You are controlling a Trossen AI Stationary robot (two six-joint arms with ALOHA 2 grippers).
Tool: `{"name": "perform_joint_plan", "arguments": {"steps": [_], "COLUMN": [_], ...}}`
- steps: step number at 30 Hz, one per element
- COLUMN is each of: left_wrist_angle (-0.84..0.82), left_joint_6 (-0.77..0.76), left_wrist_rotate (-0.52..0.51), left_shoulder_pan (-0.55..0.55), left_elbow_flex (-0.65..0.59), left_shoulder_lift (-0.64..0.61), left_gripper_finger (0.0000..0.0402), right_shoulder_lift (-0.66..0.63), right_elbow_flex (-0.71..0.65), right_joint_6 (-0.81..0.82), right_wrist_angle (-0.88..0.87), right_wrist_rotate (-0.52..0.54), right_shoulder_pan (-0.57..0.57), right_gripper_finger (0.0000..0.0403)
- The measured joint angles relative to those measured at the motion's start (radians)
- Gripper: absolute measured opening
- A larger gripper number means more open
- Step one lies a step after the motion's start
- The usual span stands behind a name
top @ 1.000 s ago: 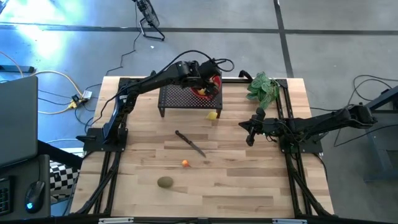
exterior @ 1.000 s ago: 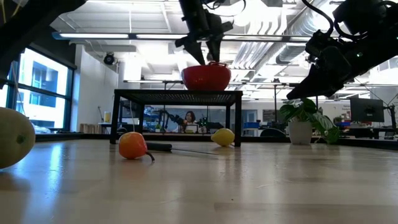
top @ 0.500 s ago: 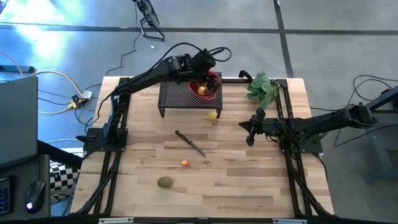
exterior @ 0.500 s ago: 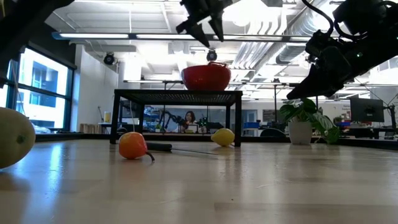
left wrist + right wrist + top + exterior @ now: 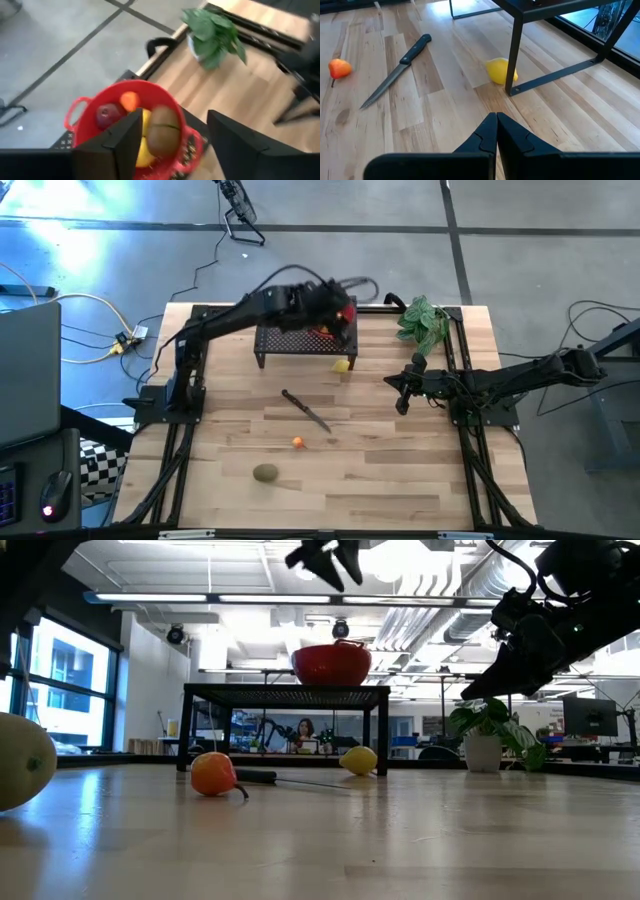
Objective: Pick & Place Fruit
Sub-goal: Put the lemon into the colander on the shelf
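Hovering above red bowl (image 5: 127, 125) on black rack (image 5: 300, 340), left gripper (image 5: 172, 135) open, empty. Kiwi (image 5: 162, 131), lemon, apple inside bowl. Right gripper (image 5: 496, 131) shut, empty, right of table (image 5: 380, 470).

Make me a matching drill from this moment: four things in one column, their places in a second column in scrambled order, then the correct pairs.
Things
1. kiwi
2. lemon
3. knife
4. leafy plant

Places
A. on the tabletop beside a leg of the black rack
B. at the table's far corner on the right arm's side
C. inside the red basket on the rack
D. flat on the wood near the middle of the table

Pairs: 1-C, 2-A, 3-D, 4-B
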Motion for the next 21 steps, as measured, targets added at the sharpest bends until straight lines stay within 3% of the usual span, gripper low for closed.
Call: {"name": "perform_joint_plan", "arguments": {"steps": [9, 13, 18, 21], "left_wrist_angle": [-0.184, -0.195, -0.198, -0.189], "left_joint_6": [-0.037, -0.071, -0.174, -0.262], "left_wrist_rotate": [-0.044, -0.122, -0.132, -0.152], "left_shoulder_pan": [-0.196, -0.268, -0.334, -0.379], "left_elbow_flex": [-0.004, -0.065, -0.148, -0.214], "left_shoulder_lift": [-0.008, -0.008, -0.007, -0.007], "left_gripper_finger": [0.0106, 0.0066, 0.0011, 0.0007], "right_shoulder_lift": [0.0, 0.0, 0.0, 0.0], "right_elbow_flex": [0.0, 0.0, 0.0, 0.0], "right_joint_6": [0.0, 0.0, 0.0, 0.0], "right_wrist_angle": [0.0, 0.0, 0.0, 0.0], "right_wrist_rotate": [0.0, 0.0, 0.0, -0.001], "right_shoulder_pan": [0.0, 0.0, 0.0, 0.0], "right_gripper_finger": [0.0003, 0.0003, 0.0003, 0.0003]}}
